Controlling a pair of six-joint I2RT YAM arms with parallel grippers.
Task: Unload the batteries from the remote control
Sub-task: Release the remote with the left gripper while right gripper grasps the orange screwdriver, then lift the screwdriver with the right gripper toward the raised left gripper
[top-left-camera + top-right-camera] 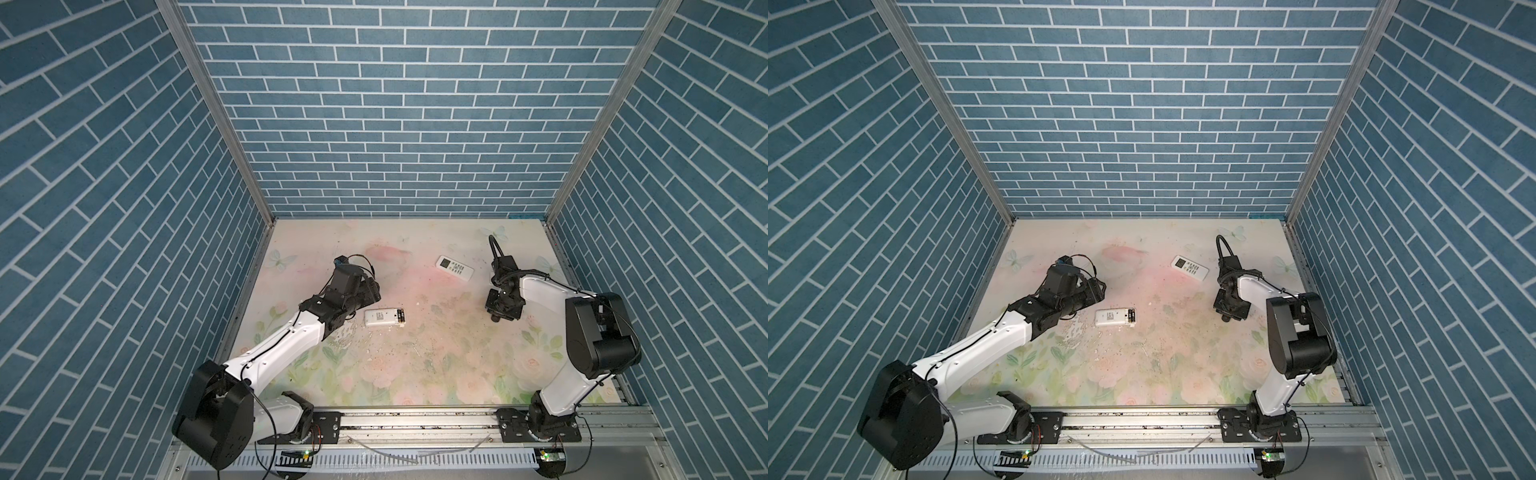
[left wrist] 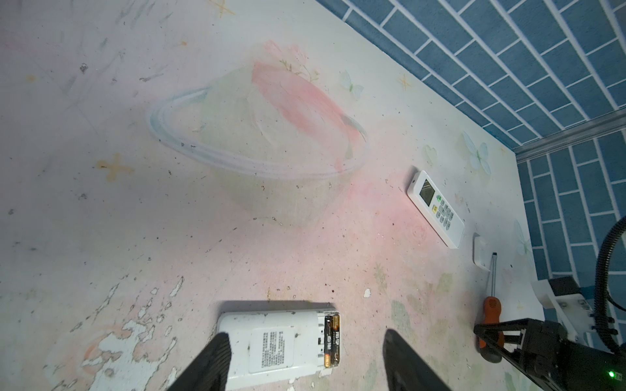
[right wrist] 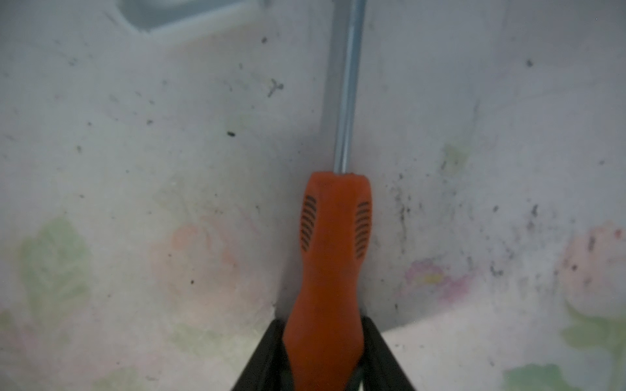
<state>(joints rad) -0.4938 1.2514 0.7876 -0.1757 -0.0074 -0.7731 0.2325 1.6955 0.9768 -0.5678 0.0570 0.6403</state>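
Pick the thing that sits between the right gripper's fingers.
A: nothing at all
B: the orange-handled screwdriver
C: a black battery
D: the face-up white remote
B: in the right wrist view the right gripper has its two black fingers set against either side of the handle of the orange-handled screwdriver, which lies on the table.

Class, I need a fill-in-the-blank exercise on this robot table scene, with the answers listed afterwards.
The right gripper closes on the orange handle of a ____.
The batteries sit in the remote control lying face ____.
The left gripper is ____, holding nothing.
The other remote lies face ____.
Missing words: screwdriver; down; open; up.
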